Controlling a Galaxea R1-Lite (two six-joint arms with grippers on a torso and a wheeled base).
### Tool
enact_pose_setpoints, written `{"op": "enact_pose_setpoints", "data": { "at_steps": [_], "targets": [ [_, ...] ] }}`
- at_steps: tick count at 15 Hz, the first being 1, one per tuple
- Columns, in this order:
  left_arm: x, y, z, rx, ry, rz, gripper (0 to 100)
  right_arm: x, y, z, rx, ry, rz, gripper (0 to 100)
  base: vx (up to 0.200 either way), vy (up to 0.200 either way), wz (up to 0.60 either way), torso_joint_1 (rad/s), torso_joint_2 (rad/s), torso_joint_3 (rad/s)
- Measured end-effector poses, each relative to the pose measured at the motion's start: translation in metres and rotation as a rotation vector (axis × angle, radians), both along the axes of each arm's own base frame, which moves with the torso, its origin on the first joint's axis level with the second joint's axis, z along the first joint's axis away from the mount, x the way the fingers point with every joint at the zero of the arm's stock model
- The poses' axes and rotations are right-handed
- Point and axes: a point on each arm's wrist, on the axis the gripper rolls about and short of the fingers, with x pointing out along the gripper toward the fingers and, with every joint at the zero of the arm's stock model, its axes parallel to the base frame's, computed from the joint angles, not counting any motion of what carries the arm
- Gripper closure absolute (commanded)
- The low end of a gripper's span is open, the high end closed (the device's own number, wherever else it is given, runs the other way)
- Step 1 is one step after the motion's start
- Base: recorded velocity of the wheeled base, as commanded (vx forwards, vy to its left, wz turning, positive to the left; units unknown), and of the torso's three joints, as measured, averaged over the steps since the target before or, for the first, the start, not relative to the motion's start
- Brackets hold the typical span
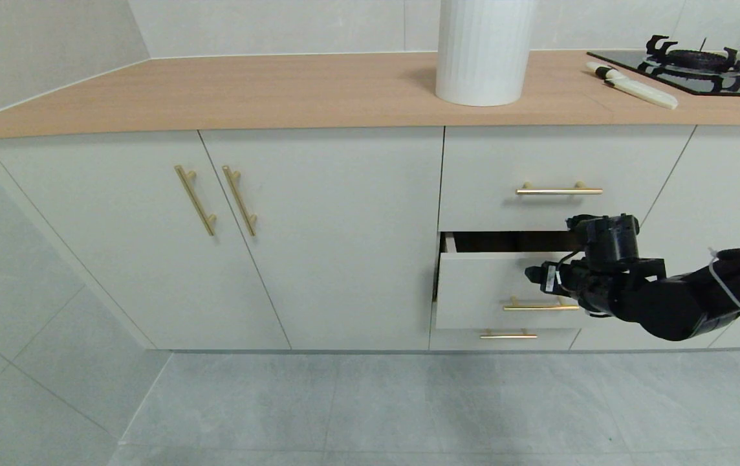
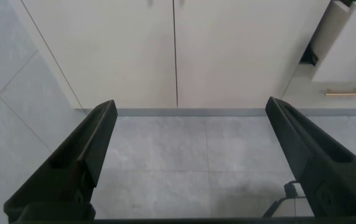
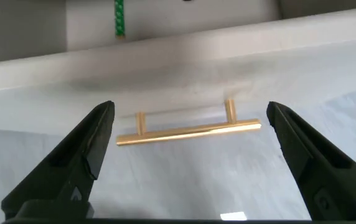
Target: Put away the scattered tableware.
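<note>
Your counter (image 1: 279,90) spans the cabinets, and the knife (image 1: 632,85) lies near its front edge by the stove (image 1: 700,65). Below, the middle drawer (image 1: 499,285) juts partly out. Your right gripper (image 3: 188,112) gapes wide just before the drawer's handle (image 3: 187,132), gripping nothing. Your left gripper (image 2: 190,104) is equally wide over the floor (image 2: 184,155).

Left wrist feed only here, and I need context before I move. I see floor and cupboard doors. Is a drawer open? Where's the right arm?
Observer: The middle drawer is pulled partly out. The right gripper is in front of it, near its handle.
Operator: Gripping the handle?
Observer: No. In the right wrist view the handle lies between the open fingers, and neither touches it.
Operator: Any tableware out?
Observer: A pale knife lies on the countertop beside the hob.
</note>
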Motion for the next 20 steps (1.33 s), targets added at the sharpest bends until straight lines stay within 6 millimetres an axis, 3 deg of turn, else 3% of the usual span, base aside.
{"op": "enact_pose_setpoints", "data": {
  "at_steps": [3,13,20],
  "targets": [
    [0.0,0.0,0.0,0.0,0.0,0.0,0,0.01,0.0,-0.007,0.03,-0.117,-0.007,0,0.0,0.0,0.0,0.0,0.0,0.0],
    [0.0,0.0,0.0,0.0,0.0,0.0,0,0.041,-0.008,-0.043,0.064,-0.242,-0.048,0,0.0,0.0,0.0,0.0,0.0,0.0],
    [0.0,0.0,0.0,0.0,0.0,0.0,0,0.066,-0.013,-0.044,0.129,-0.318,-0.143,0,0.0,0.0,0.0,0.0,0.0,0.0]
  ]
}}
